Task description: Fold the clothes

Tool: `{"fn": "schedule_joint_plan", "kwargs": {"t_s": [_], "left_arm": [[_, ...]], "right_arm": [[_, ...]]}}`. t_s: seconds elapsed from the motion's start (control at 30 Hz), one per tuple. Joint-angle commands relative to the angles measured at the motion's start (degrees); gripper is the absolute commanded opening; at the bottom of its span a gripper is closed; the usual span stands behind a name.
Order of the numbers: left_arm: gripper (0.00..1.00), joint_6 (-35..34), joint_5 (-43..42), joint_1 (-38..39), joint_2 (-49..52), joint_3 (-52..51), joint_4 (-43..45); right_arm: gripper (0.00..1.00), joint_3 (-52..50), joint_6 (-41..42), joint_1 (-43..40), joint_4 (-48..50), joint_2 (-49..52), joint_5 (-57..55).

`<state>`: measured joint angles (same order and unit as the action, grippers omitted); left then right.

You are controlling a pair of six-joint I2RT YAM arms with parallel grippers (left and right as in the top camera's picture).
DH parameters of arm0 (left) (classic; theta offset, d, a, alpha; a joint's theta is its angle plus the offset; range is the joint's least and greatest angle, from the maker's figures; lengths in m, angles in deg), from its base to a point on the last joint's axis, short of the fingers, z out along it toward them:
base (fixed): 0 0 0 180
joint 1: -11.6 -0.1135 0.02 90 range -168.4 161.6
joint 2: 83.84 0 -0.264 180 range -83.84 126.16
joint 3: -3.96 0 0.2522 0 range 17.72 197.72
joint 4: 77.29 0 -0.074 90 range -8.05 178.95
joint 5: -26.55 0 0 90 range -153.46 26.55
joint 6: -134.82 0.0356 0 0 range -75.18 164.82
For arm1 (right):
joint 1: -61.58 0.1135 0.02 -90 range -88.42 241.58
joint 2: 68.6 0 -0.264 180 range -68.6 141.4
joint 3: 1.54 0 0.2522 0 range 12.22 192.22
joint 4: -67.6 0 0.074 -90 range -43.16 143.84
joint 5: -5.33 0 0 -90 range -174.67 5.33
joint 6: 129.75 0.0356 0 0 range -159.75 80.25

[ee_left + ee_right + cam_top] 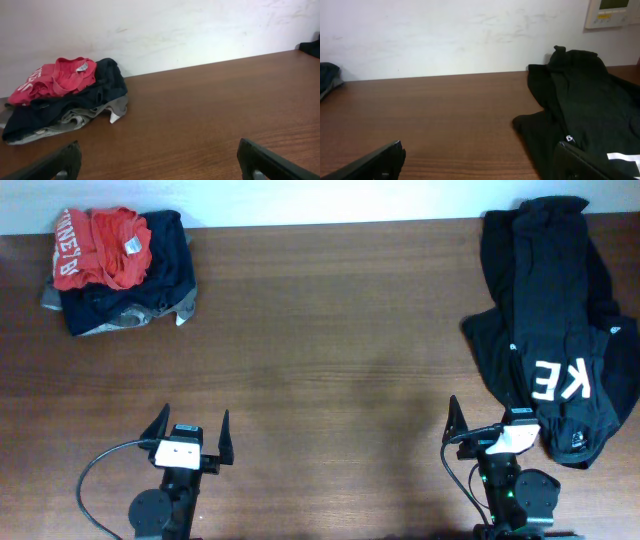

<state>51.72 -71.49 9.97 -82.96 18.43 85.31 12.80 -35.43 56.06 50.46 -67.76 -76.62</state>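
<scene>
Left jaws: wide open and holding nothing, raised over the bare tabletop [330, 350] at its near edge.
Right jaws: also wide open and holding nothing. One finger stands at the near hem of the black heap [545, 290]; I cannot tell whether it touches the cloth.
"KE" T-shirt [560, 380]: on top of the black heap at the right side, with its letters toward the right arm.
Mixed heap: in the far left corner, a red garment [105, 245] on a navy garment [165, 265] and a grey garment [110, 328], well apart from both arms.
Risk, too many layers: the black shirts overlap and show no clear borders, so a deep pinch could probably take two or three together.
Risk, dragging: pulling one shirt to the free middle may pull its neighbours along, perhaps over the right edge.
Risk, snagging: an open finger so near the hem could catch a fold when the arm moves.
Risk, uneven lift: the left arm is far from the black heap, so a one-sided pull could bunch the shirt.
</scene>
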Motion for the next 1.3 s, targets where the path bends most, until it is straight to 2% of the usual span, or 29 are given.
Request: {"fn": "schedule_joint_plan", "kwargs": {"t_s": [0.0, 0.37, 0.53, 0.77, 0.9, 1.07, 1.27], "left_arm": [[0.99, 0.5, 0.6, 0.0, -0.5, -0.2, -0.3], [0.99, 0.5, 0.5, 0.0, -0.5, -0.2, -0.3], [0.99, 0.5, -1.2, 0.0, -0.5, -0.2, 0.9], [0.99, -0.5, -2.3, 0.0, 2.1, 3.5, 1.2], [0.99, -0.6, -3.3, 0.0, 8.0, 9.3, 1.2], [0.99, -0.6, -5.7, 0.0, 20.1, 20.5, 0.0], [0.99, -0.6, -6.1, 0.0, 37.9, 38.5, -9.8]], "right_arm": [[0.99, -0.3, 0.0, 0.3, -0.3, -0.5, 0.3], [0.99, -0.3, 0.2, 0.3, -0.1, -0.5, 0.4], [0.99, 0.0, 2.8, 0.3, 1.0, -0.5, 1.3], [0.99, 8.2, 2.8, 0.3, -0.8, 0.3, 2.1], [0.99, 15.3, 2.7, 0.3, -5.5, 4.4, 0.3], [0.99, 25.1, 1.9, 0.3, -9.9, 14.3, 0.3], [0.99, 39.0, 1.9, 0.2, -17.3, 29.0, -1.3]]}}
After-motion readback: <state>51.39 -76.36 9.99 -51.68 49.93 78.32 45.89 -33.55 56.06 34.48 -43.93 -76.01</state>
